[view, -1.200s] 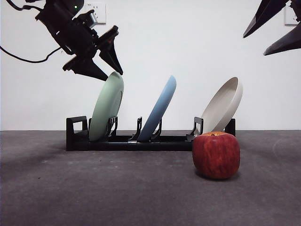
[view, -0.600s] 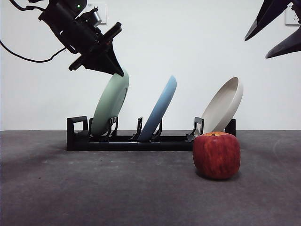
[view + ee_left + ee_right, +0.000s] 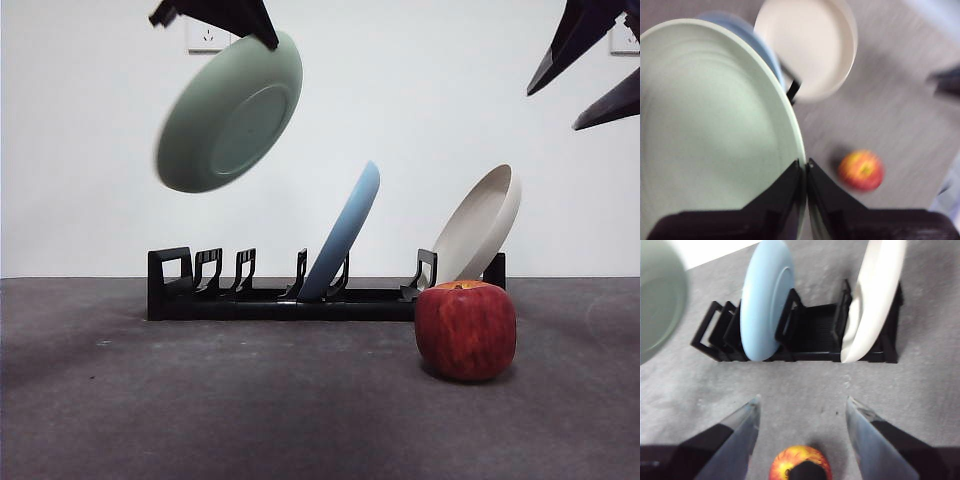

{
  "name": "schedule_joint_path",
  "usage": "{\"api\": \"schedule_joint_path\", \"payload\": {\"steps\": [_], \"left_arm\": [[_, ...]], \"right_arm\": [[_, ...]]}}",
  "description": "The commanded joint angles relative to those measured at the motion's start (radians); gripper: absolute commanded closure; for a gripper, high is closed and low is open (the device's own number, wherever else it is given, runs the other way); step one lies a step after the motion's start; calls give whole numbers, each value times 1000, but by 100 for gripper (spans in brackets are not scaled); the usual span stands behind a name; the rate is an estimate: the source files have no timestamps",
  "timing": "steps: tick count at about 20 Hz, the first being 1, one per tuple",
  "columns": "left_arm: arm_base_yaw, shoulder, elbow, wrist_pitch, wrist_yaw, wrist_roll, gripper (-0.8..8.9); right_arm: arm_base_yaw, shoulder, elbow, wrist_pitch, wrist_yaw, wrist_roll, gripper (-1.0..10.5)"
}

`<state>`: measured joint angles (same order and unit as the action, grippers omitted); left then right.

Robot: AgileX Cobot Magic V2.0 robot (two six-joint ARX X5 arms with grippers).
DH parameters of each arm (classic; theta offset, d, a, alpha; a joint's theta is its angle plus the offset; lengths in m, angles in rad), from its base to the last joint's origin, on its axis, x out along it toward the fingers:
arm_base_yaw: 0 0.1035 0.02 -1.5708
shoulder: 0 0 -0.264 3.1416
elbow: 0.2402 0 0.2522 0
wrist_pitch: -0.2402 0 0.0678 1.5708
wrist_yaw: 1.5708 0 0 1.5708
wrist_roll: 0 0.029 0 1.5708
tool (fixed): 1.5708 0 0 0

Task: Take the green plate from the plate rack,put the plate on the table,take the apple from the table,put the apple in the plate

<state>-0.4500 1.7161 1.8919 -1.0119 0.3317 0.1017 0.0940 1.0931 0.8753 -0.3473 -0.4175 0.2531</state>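
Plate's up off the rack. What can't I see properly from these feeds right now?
- Left hand: front view's top edge cuts off all but its tip on the green plate.
- Apple: right wrist view's bottom edge crops it.
- Left wrist view: motion-blurred; the green plate hides most of the blue plate.

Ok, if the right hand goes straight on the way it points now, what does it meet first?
Probably the plate rack: in the right wrist view it sits beyond the open right hand's jaws, on the table. Depth is unclear.

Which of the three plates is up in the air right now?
The green plate, gripped at its rim by the left end effector. The light blue plate and cream-white plate lean in the plate rack.
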Motion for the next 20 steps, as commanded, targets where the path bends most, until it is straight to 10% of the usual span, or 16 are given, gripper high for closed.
{"api": "schedule_joint_path", "payload": {"steps": [1, 11, 20], "left_arm": [[-113, -38, -3, -60, -232, 71, 822], [-484, -51, -113, -181, -521, -27, 822], [-539, -51, -661, 306, -590, -135, 822]], "right_arm": [[-2, 2, 4, 0, 5, -17, 664], [-10, 2, 4, 1, 5, -40, 664], [-28, 2, 4, 1, 7, -45, 664]]}}
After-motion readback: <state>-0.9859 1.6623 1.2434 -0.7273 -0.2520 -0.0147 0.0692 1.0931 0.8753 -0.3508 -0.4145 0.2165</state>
